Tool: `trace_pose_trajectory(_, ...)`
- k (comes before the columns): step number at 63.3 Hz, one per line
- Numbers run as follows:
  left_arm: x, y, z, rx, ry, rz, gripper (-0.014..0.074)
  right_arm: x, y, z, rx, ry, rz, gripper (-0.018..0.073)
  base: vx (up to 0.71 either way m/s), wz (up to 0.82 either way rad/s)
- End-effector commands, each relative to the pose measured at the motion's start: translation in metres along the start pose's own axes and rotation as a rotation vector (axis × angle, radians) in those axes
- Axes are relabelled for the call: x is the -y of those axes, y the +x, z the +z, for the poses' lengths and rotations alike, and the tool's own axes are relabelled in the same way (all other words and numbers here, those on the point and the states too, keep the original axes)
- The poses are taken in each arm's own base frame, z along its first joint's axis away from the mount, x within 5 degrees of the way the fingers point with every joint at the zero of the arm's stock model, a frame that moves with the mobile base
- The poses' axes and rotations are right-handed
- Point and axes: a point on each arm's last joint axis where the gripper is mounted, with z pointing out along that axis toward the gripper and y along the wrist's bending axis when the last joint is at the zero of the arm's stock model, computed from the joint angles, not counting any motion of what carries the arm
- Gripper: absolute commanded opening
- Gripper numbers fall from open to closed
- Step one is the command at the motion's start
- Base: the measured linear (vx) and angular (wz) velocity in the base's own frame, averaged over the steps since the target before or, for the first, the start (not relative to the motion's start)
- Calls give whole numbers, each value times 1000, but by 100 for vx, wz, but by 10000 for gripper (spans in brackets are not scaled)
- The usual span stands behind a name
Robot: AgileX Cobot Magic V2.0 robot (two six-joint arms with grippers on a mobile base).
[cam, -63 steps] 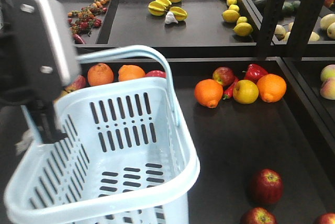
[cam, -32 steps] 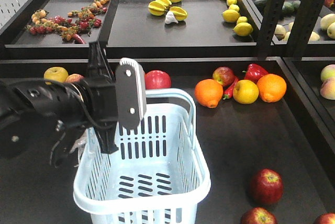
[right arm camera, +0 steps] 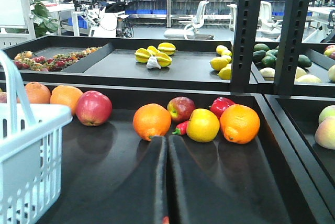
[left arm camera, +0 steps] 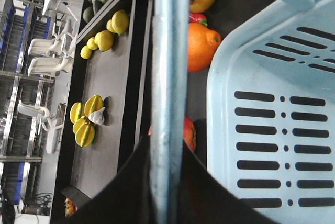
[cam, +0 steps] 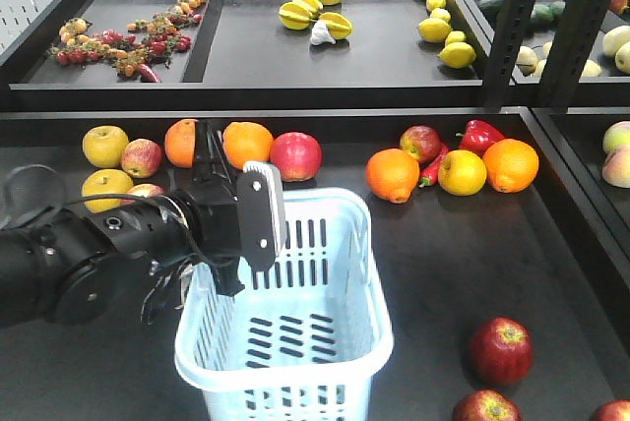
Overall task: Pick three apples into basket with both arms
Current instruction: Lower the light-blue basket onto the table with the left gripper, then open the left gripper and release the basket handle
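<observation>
A: Where's the basket (cam: 285, 370)?
B: left gripper (left arm camera: 166, 174) clamped on its handle (left arm camera: 166, 51).
A: Other side?
B: right gripper (right arm camera: 167, 150) closed, empty, right of basket. apples (cam: 500, 350) further right: two clear, probably a third, cropped.

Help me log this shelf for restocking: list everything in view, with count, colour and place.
pale blue-white slotted plastic basket: one, pale blue, centre of the lower tray, empty
round red apples: about seven, red; four along the back row, three front right
round oranges: four, orange, back row
round yellow fruits: three, yellow; two back left, one between the right oranges
glossy red bell pepper: one, red, back right
yellow star fruits: a cluster, yellow, upper tray
yellow lemons: about six, yellow, upper tray right
left tool: black, shut on the basket's handle
right tool: black, shut, empty
</observation>
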Motion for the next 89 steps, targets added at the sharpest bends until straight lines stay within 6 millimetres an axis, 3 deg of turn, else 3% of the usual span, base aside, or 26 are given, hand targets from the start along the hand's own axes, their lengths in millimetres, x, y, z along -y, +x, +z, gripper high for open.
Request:
trace_pose_trajectory(1, -20, -9, -4, 67, -130, 22, 9, 0, -3, 0, 74, 0, -14, -8, 0, 0)
trace_pose_trajectory(19, -10, -5, 10, 70, -122, 11, 20, 0, -3, 0, 74, 0, -14, -8, 0, 0)
trace_pose_trajectory(38, -7, -3, 12, 56, -97, 10, 69, 0, -3, 0, 74, 0, -14, -8, 0, 0)
trace_pose_trajectory(47, -3, -1, 12, 32, -57, 10, 169, 0, -3, 0, 74, 0, -14, -8, 0, 0)
trace_pose_trajectory(73, 8, 5, 10, -49, 77, -8, 651, 0, -3, 0, 74, 0, -14, -8, 0, 0)
trace_pose_trajectory(80, 4, 4, 3, -61, 83, -35, 708, 0, -3, 0, 74, 0, -14, -8, 0, 0)
trace_pose_trajectory(89, -5, 0, -15, -83, 87, -118, 704, 0, -3, 0, 74, 0, -14, -8, 0, 0)
